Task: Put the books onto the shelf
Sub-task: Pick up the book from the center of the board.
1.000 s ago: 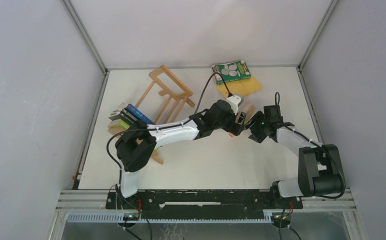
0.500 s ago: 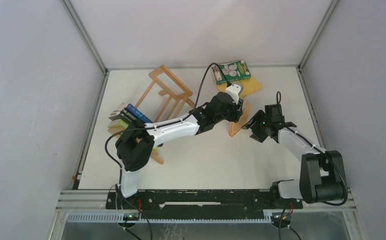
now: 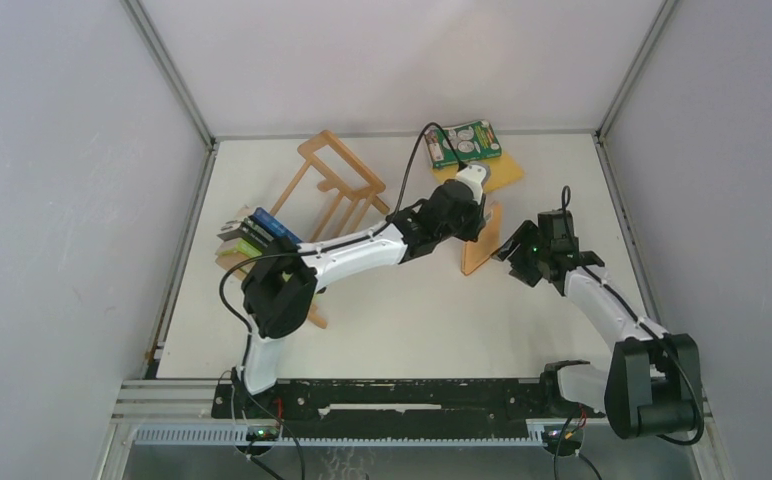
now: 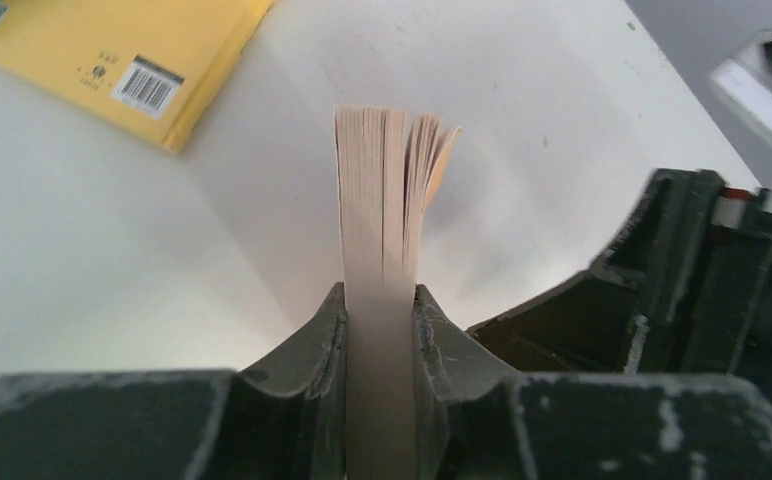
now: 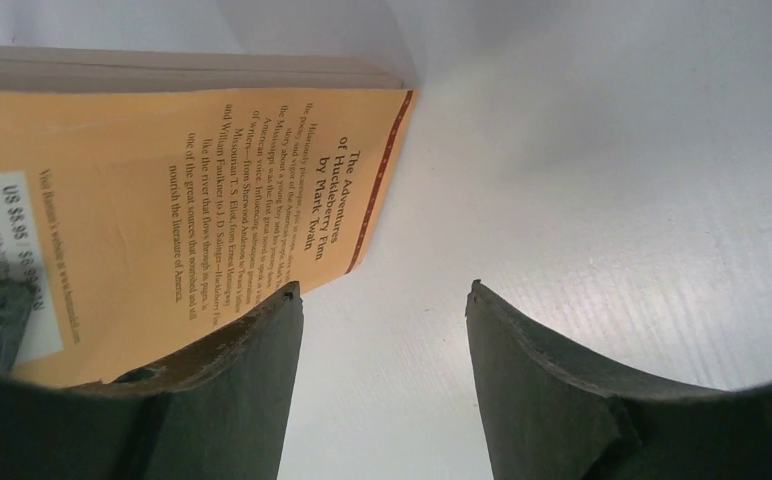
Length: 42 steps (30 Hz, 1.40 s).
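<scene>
Hands: left hand pinches upright orange book, arm outstretched; right hand spread, just beside it.

The book is matt paper, the shelf wood.

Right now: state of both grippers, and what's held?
Left gripper: closed on the orange book, held upright by its page edge.
Right gripper: open, holding nothing.

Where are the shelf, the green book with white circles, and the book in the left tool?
shelf (image 3: 352, 162): top external view, far frame's bar.
green book (image 3: 465, 142): top external view, cover centre.
held book (image 4: 377, 200): left wrist view, fanned page edges.
</scene>
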Each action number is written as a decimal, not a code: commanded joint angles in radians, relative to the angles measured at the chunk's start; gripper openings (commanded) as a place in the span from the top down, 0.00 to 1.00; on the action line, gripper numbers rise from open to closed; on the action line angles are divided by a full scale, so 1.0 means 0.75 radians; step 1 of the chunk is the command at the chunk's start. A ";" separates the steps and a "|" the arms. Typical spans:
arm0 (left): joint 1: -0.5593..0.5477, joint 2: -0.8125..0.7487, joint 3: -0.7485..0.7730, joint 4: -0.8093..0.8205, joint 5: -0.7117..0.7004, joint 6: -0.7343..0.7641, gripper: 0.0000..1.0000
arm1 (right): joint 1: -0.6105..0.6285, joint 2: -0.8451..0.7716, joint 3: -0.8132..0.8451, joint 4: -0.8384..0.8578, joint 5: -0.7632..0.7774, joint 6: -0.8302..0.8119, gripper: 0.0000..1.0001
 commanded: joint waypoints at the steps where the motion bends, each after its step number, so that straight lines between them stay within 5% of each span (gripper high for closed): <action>1: -0.001 -0.020 0.186 -0.169 -0.086 -0.082 1.00 | 0.034 -0.110 0.010 -0.043 0.108 -0.116 0.32; 11: 0.014 0.102 0.849 -0.889 -0.157 -0.275 1.00 | 0.189 -0.381 0.079 -0.072 0.372 -0.396 0.32; 19: 0.085 0.109 1.064 -1.135 -0.051 -0.484 1.00 | 0.487 -0.554 0.136 0.078 0.589 -0.713 0.33; 29: 0.102 0.055 1.048 -1.160 0.138 -0.658 1.00 | 1.013 -0.433 0.204 0.234 0.984 -1.070 0.33; 42: 0.138 -0.108 0.883 -1.118 0.261 -0.761 1.00 | 1.138 -0.161 0.288 0.322 1.430 -1.215 0.33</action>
